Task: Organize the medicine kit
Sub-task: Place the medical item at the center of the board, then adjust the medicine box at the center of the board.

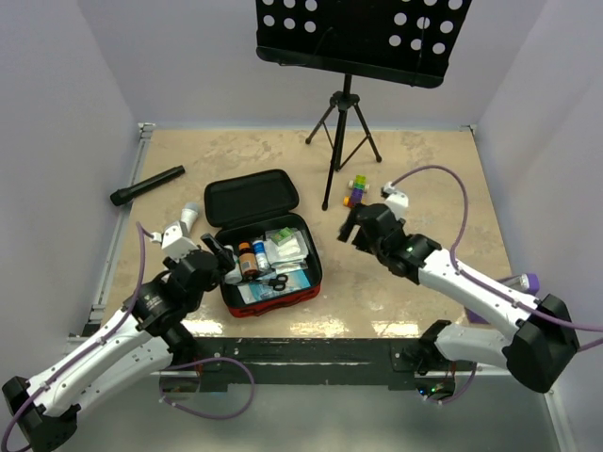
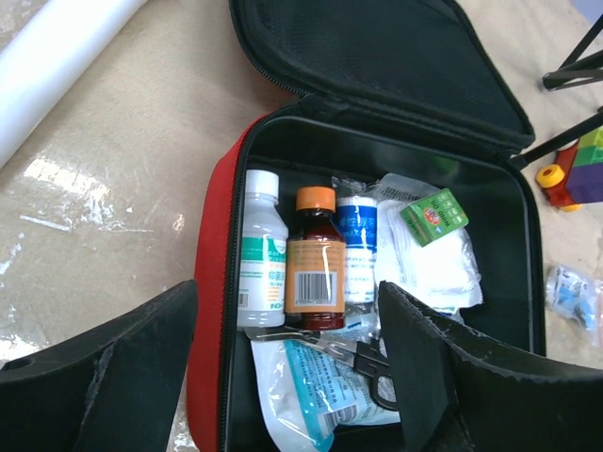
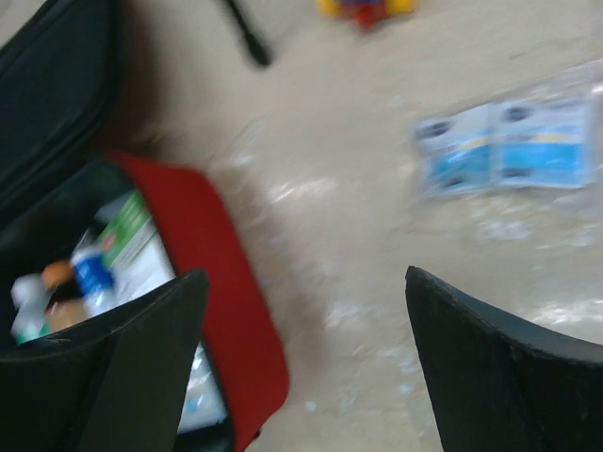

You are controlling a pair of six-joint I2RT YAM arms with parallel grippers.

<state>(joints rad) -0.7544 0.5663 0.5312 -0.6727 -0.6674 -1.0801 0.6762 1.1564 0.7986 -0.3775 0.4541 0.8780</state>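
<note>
The medicine kit (image 1: 273,301) is a red zip case lying open, its black lid (image 1: 252,196) folded back. Inside lie a white bottle (image 2: 262,254), a brown bottle with an orange cap (image 2: 315,259) and a blue-labelled bottle (image 2: 356,247). Beside them are white gauze (image 2: 429,264), a green box (image 2: 433,216), scissors (image 2: 363,353) and a pale blue packet (image 2: 316,386). My left gripper (image 2: 287,348) hangs open over the kit's near left part, holding nothing. My right gripper (image 3: 306,358) is open and empty above the table, just right of the kit's red wall (image 3: 212,273). A blue-and-white packet (image 3: 509,146) lies on the table beyond it.
A black flashlight (image 1: 148,185) lies at the far left. A music stand's tripod (image 1: 344,132) stands behind the kit, with coloured blocks (image 1: 356,191) by its foot. A white cylinder (image 2: 57,66) lies left of the kit. White walls enclose the table.
</note>
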